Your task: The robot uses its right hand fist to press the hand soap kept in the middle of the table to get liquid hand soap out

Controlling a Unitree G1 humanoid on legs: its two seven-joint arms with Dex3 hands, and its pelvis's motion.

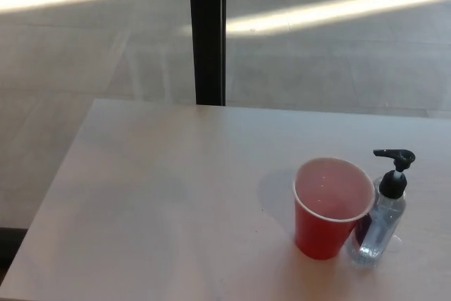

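Plainly visible: pale bench (155, 202), seen from above, filling the lower part of the head view. Toward its right side, a soap bottle (381, 225), upright, clear-bodied with a little bluish tint low down. Topped by a black pump (395, 163), nozzle pointing to picture left, head raised on its white stem. Just beside the bottle, on its picture-left side, a red cup (331, 209), upright, mouth open, pale inside with a white rim. Cup and bottle so close that the cup's side overlaps the bottle's lower body; touching or merely side by side, impossible to tell. Soft shadow cast on the bench to the left of the cup. Beyond the bench's far edge, a grey tiled floor (331, 68) with bright streaks of light across it. Rising from behind the far edge, a dark upright post (207, 33), running out of the top of the picture. No robot hand anywhere in the picture, neither left nor right, so spread or pressed together cannot be told. Nothing resting on the pump head, nothing pressing it.
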